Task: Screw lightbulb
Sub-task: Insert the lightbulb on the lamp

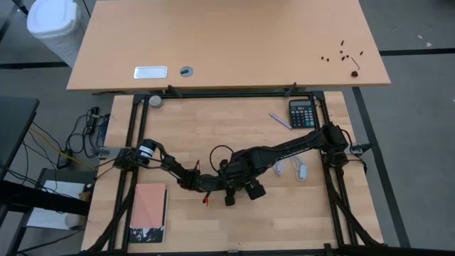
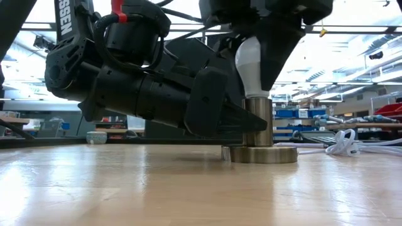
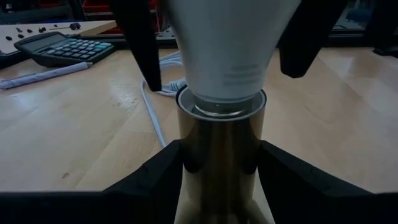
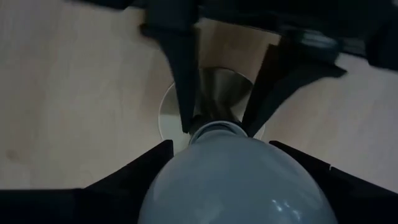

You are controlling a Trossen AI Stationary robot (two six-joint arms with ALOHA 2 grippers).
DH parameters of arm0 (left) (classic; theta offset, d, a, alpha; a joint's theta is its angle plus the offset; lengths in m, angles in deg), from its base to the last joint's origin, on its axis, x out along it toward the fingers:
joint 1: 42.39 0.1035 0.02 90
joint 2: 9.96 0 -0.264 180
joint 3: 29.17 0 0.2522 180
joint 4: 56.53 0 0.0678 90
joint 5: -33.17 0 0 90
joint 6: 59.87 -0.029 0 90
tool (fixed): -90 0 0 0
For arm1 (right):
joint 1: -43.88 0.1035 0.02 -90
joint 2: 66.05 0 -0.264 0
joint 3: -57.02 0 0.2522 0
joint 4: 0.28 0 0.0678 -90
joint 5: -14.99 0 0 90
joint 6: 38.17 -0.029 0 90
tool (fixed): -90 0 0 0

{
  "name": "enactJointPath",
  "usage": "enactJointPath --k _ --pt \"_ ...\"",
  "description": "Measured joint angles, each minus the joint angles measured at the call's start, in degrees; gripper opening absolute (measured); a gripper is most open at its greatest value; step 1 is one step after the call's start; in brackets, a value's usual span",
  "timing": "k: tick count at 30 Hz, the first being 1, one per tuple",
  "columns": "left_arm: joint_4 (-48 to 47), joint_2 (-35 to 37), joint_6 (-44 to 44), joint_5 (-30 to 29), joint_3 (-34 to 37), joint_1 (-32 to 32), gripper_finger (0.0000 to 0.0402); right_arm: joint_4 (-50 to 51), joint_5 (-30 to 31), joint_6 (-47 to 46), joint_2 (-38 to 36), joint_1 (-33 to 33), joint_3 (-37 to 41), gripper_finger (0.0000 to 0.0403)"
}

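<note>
The white lightbulb (image 2: pixel 250 64) stands upright with its screw base down in the metallic socket (image 2: pixel 258 119), whose round disc base (image 2: pixel 264 154) rests flat on the wooden table. My left gripper (image 3: pixel 221 180) is shut on the socket's cylinder and reaches in level from the table's left. My right gripper (image 4: pixel 230 186) comes down from above and is shut on the bulb's globe (image 4: pixel 230 180). In the high view both grippers meet near the table's middle front (image 1: pixel 227 186), and they hide the bulb and socket there. My left gripper pinches the socket's upright cylinder (image 3: pixel 221 143) between its two fingers, below the rim. The fingers lie level, coming from the table's left. The socket stands upright on its disc base on the table. My right gripper holds the bulb's wide globe (image 4: pixel 186 180) between its two fingers, one on each side. The fingers (image 3: pixel 140 50) point down from above. The bulb stands upright, its narrow end inside the socket's rim (image 3: pixel 221 106).
The socket's white cord (image 1: pixel 288 169) lies coiled to the right of the grippers. A black calculator (image 1: pixel 302 114) and a pen (image 1: pixel 279 121) lie at the far right. A pink notebook (image 1: pixel 149 206) lies at the near left. A larger desk (image 1: pixel 227 43) stands beyond the table.
</note>
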Motion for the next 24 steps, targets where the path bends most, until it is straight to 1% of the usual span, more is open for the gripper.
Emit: enactJointPath --k 9,14,19,24 --pt "0.0 0.0 1.5 0.2 0.0 0.0 0.0198 -0.7 -0.6 -21.7 0.0 -0.1 0.0 0.0274" --pt "0.0 0.0 1.5 0.2 0.0 0.0 0.0198 -0.8 -0.6 -37.1 0.0 -0.1 0.0 0.0268" --pt "0.0 0.0 1.4 0.1 0.0 0.0 0.0198 -1.3 1.7 -50.8 0.0 0.4 0.0 0.0266" --pt "0.0 0.0 1.4 0.0 0.0 0.0 0.0198 -1.7 2.2 -63.1 0.0 0.3 0.0 0.0273"
